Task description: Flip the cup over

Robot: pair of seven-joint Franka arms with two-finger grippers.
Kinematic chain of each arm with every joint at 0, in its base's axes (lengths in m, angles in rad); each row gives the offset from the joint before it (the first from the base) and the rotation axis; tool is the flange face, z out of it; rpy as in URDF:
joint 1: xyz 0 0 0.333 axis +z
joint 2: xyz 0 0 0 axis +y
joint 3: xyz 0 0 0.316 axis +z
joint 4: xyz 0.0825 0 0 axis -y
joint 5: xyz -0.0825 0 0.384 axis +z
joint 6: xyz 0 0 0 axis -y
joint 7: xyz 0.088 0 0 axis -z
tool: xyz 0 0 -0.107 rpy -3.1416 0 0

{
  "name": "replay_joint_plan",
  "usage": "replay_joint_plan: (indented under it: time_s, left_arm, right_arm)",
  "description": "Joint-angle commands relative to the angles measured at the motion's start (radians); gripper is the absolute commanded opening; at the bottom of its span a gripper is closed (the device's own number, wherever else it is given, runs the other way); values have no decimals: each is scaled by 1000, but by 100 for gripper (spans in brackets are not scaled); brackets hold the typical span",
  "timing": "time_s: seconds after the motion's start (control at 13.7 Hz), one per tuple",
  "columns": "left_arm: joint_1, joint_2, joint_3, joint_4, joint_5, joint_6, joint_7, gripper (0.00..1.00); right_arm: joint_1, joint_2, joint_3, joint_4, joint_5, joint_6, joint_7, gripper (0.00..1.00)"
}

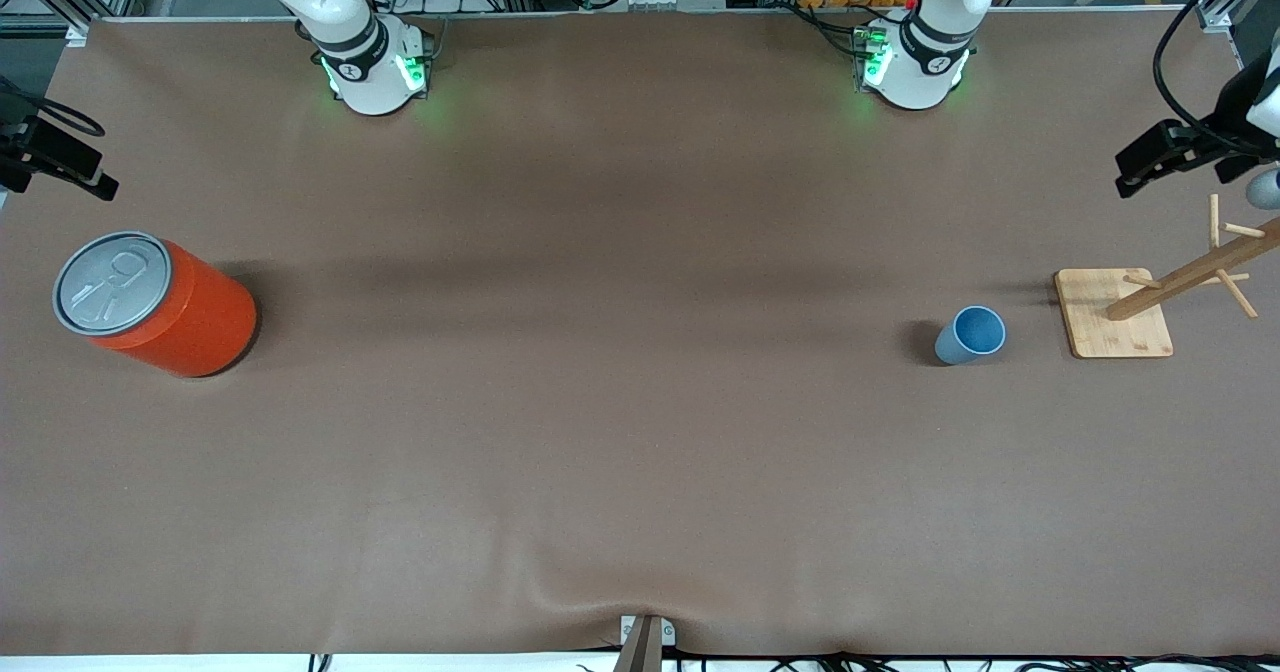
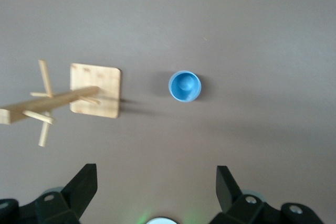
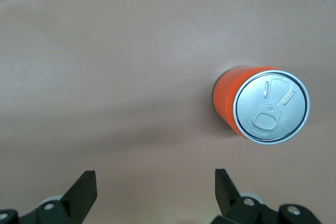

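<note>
The cup [image 1: 970, 335] is a small light-blue tumbler. It stands upright on the brown table with its mouth up, and the left wrist view looks down into the cup [image 2: 184, 86]. My left gripper [image 2: 156, 174] hangs open and empty high over the left arm's end of the table, well apart from the cup. Over the right arm's end, my right gripper [image 3: 156, 178] is also open and empty, high above the cloth near the orange can.
A large orange can [image 1: 150, 302] with a silver pull-tab top stands at the right arm's end, also seen as the can [image 3: 262, 106]. A wooden peg rack [image 1: 1190, 272] on a square base [image 1: 1090, 327] stands beside the cup, toward the left arm's end.
</note>
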Motion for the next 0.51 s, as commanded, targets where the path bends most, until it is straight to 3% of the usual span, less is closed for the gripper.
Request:
replay_joint_plan:
  time_s: [0.0,0.44]
  left_arm:
    - [-8,-37,21,-26,-60,-40,10,100]
    - [-8,-30,31,-14,-57,-38,81,100]
  right_arm:
    - [-7,-14,0,-9,9,-2,-10,100]
    - [-15,-14,0,-11,9,-3,-10,100]
